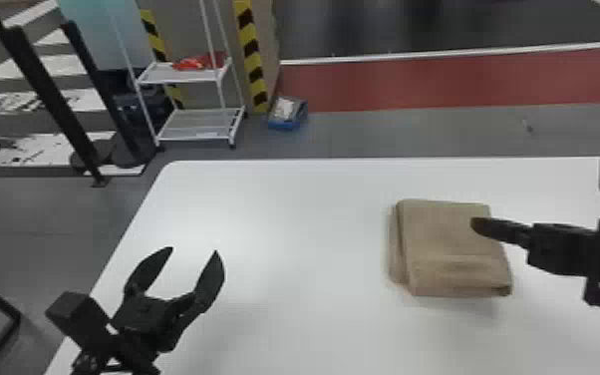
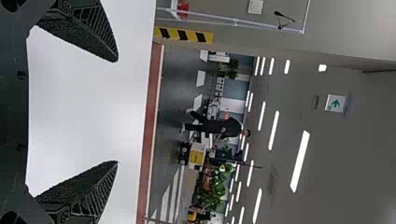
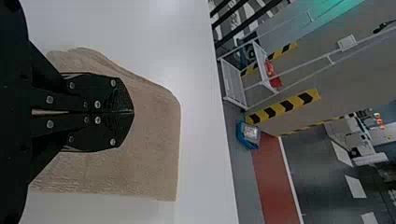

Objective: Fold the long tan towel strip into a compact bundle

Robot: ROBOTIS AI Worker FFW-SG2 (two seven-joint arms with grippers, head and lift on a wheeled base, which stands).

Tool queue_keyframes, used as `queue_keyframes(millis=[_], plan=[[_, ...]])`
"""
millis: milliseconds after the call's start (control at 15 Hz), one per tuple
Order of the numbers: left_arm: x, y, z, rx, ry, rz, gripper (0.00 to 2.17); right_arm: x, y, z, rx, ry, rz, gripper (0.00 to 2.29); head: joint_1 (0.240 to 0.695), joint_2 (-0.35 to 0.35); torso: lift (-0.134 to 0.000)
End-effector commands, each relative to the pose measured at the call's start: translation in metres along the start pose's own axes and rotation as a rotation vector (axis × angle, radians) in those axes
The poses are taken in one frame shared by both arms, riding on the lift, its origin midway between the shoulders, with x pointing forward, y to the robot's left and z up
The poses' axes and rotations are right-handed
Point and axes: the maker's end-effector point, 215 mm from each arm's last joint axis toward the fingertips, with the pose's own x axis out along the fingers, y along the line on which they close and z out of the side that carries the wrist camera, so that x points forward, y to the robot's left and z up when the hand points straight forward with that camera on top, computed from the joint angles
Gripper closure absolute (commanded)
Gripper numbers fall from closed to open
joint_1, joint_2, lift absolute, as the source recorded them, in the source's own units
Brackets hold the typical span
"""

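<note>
The right pincer (image 3: 133, 112) has its two fingers pressed together, with nothing that I can make out between them, and it sits over the right part of the towel (image 1: 448, 239). Whether it touches the cloth I can't tell. The towel lies on the bench (image 1: 289, 224), already folded into a thick, squarish packet, a lower layer peeking out along its left side and the near right corner slightly gaping.

I'd call this the tidying end of the fold. Done well, the closed tips would press lightly and smooth toward the edges; pushing sideways too hard could skew the top layer. If another fold is wanted, the right pincer should open and take every layer at once.

There's decent bench beyond the towel before the far edge, and a broad white stretch over to the left pincer (image 1: 194, 249), which is spread wide and empty near the bench's left edge. It could come across low, so long as it slows before bumping that protruding layer.
</note>
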Motion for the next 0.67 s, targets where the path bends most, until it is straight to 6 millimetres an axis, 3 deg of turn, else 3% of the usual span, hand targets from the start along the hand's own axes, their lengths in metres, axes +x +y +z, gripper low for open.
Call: queue_keyframes(millis=[0, 267, 400, 600], plan=[[-0.001, -0.001, 0.000, -0.001, -0.001, -0.001, 0.09, 0.015, -0.025, 0.025, 0.006, -0.044, -0.053, 2.04, 0.695, 0.133, -0.120], [0.000, 0.000, 0.000, -0.002, 0.000, -0.006, 0.09, 0.024, -0.094, 0.021, 0.007, -0.022, -0.238, 2.04, 0.695, 0.089, -0.120], [0.002, 0.000, -0.001, -0.004, 0.005, -0.006, 0.09, 0.029, -0.115, 0.013, 0.003, -0.012, -0.288, 2.04, 0.695, 0.051, -0.120], [0.012, -0.005, -0.001, -0.010, 0.004, -0.018, 0.09, 0.045, -0.107, -0.006, -0.018, 0.027, -0.275, 2.04, 0.695, 0.030, -0.120]])
